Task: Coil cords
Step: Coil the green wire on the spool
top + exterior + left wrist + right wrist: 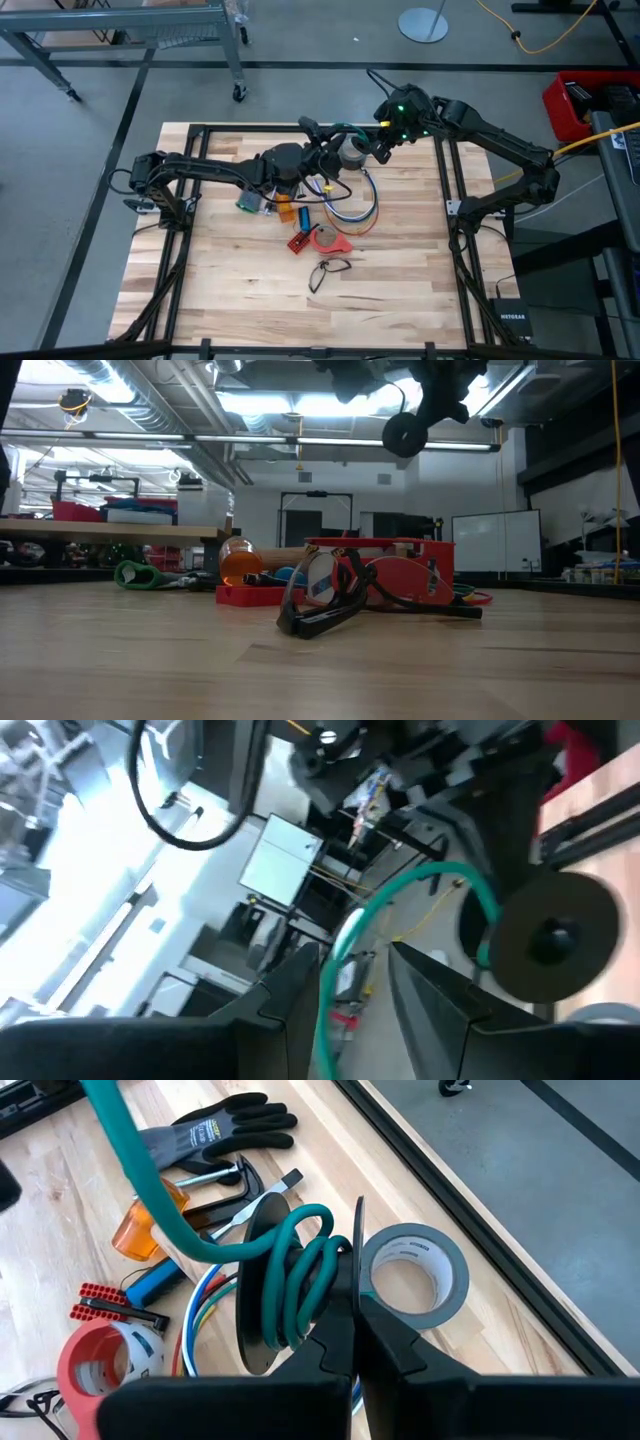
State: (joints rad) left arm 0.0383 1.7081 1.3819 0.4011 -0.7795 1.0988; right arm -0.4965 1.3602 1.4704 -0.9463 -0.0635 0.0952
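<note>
Nearest the front edge of the pale wood-plank table (230, 290) lies a pair of black-framed safety glasses (328, 270), folded open. Behind them, toward the table's centre, sits a red plastic tape dispenser (330, 239) holding a clear glossy roll, flanked by a small red ribbed block (299, 242).

The cords (352, 205), thin flexible cables in blue, grey-white and red-orange, lie in a loose oval loop on the table's centre, just behind the dispenser. An orange translucent piece (284, 211) and a blue cylindrical part (303, 214) rest beside the loop.

Farther back, both arms meet above the rear-centre of the table. The right gripper (352, 1295) is clamped on a black plastic spool (262, 1290) wound with smooth teal cord (300, 1270). A grey roll of matte duct tape (420, 1275) lies just beside that spool. The left gripper (358, 982) has its fingers parted, with the teal cord running between them.

A black knit work glove (215, 1130) lies to the left, under the left arm.
</note>
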